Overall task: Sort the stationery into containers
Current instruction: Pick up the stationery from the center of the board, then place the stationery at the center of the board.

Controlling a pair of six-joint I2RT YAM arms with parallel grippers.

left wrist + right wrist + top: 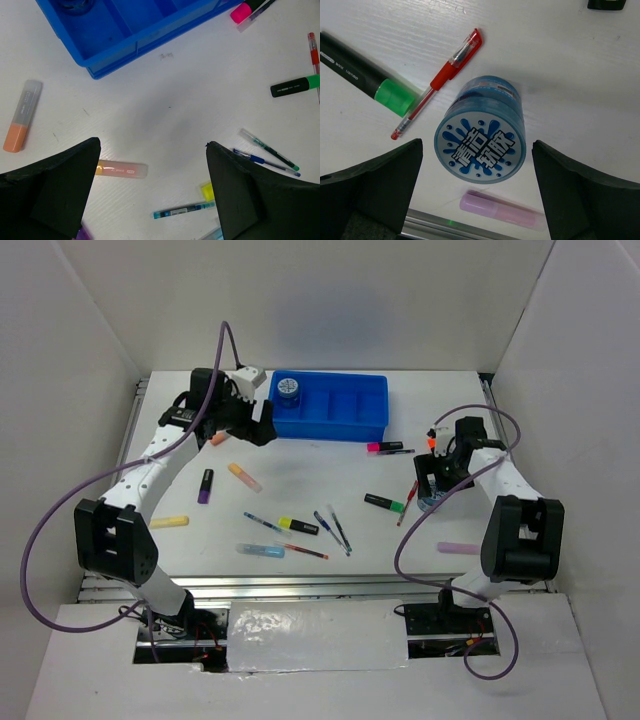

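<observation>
Broadly, the tray (330, 408) lies at the far middle of the surface (300, 465), its near left corner just beside the left tool (256, 426). From the left wrist, that corner shows ahead and to the left of the jaws. One jar (288, 388) stands in the tray's leftmost compartment. A second jar (480, 136) stands on the surface directly between the fingers of the right tool (437, 483), with a gap on either side.

Toward the middle of the surface from that jar lie a green marker (367, 70) and a red pen (437, 80), the pen's shaft just beside the marker's green cap. A lilac marker (500, 210) lies on the jar's near side, close to the surface's edge.

By the left tool, an orange marker (21, 122) lies off to the left, and a peach marker (122, 170) lies below with one end hidden behind a finger. A pink marker (241, 12) lies near the tray's right end. A yellow marker (169, 522) and blue pens (267, 160) lie nearer the arms.

White and faintly scuffed, the surface has a metal rail along its near edge, and white walls (330, 300) stand on three sides.

Jaws on the left tool are spread wide, holding and touching nothing. Those of the right tool are also wide apart around the second jar, and the wrist view shows no contact.
</observation>
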